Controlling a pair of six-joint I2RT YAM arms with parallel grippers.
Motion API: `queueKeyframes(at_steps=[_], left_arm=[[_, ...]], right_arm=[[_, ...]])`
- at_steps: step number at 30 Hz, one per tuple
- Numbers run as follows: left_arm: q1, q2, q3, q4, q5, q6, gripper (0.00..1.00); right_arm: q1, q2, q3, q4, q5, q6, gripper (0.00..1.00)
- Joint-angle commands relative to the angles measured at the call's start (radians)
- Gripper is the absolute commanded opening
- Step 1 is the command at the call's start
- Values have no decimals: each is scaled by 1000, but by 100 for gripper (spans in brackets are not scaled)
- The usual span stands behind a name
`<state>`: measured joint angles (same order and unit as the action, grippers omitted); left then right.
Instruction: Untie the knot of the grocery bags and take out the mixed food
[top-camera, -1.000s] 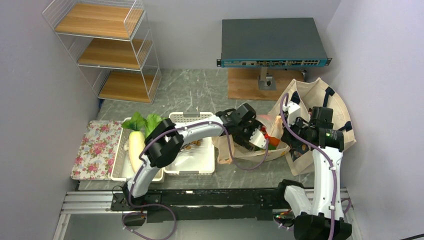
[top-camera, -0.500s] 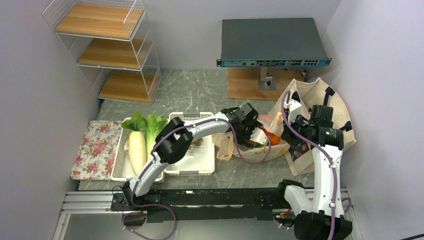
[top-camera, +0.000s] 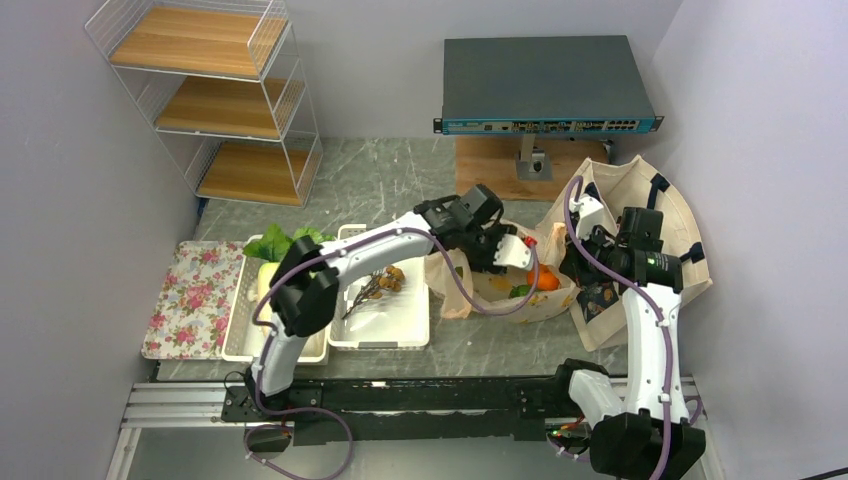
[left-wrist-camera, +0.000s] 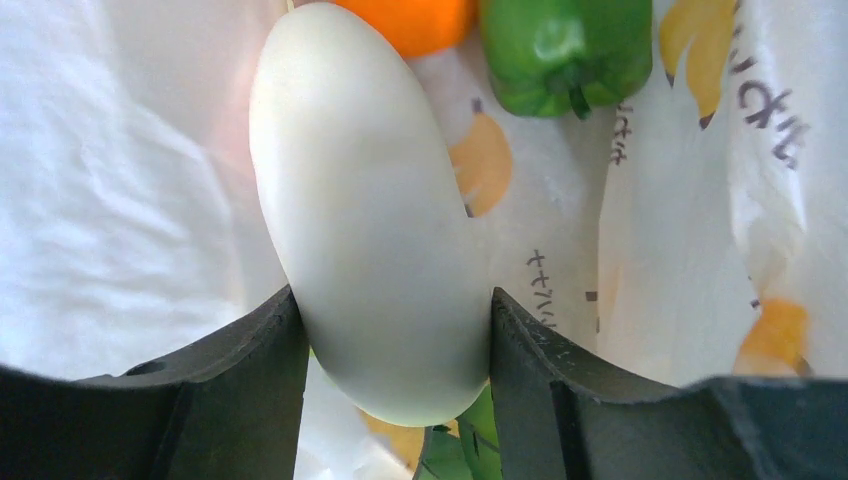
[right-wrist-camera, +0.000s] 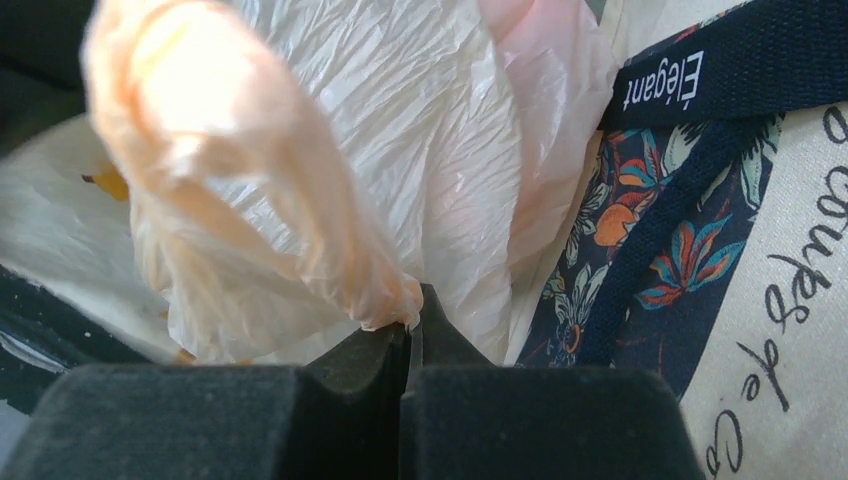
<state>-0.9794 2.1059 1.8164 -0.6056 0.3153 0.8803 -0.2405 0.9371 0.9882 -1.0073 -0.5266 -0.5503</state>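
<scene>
Inside the open peach-beige plastic bag (top-camera: 497, 292), my left gripper (top-camera: 503, 250) (left-wrist-camera: 395, 300) is shut on a white radish (left-wrist-camera: 370, 220), with a finger pressed to each side. An orange (left-wrist-camera: 415, 20) (top-camera: 545, 280) and a green pepper-like item (left-wrist-camera: 565, 50) lie just beyond the radish. My right gripper (top-camera: 577, 262) (right-wrist-camera: 408, 325) is shut on a twisted peach strip of the plastic bag (right-wrist-camera: 250, 170), holding the bag's right edge against the cream tote (top-camera: 640, 190) (right-wrist-camera: 790, 250). No knot shows, and the bag's mouth gapes open.
Left of the bag stand two white baskets. One basket (top-camera: 385, 320) holds brown nuts (top-camera: 385, 280); the other basket (top-camera: 238, 340) holds cabbage (top-camera: 275, 243). A floral tray (top-camera: 190, 295) lies further left. A wire shelf rack (top-camera: 215, 95), a network switch (top-camera: 545, 85) and a wooden board (top-camera: 495, 168) stand at the back.
The left jaws have closed from wide open onto the white radish, and that gripper has shifted slightly up and back in the bag. The right gripper has kept its hold.
</scene>
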Motion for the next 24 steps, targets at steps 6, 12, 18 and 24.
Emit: queueKeyframes(at_steps=[6,12,18,24], left_arm=[[-1,-198,82,20,94,-147,0],[58,-327,39,69,306,-300,0],[124,-506,-182,444,480,-607,0],[145,-502,-71,714,318,-1084,0]], right_arm=[[2,-5,-22,112,-51,73,0],[1,-11,-28,150,-73,122,0],[1,-2,-31,180,-87,147,0],[1,10,-34,184,-90,140,0]])
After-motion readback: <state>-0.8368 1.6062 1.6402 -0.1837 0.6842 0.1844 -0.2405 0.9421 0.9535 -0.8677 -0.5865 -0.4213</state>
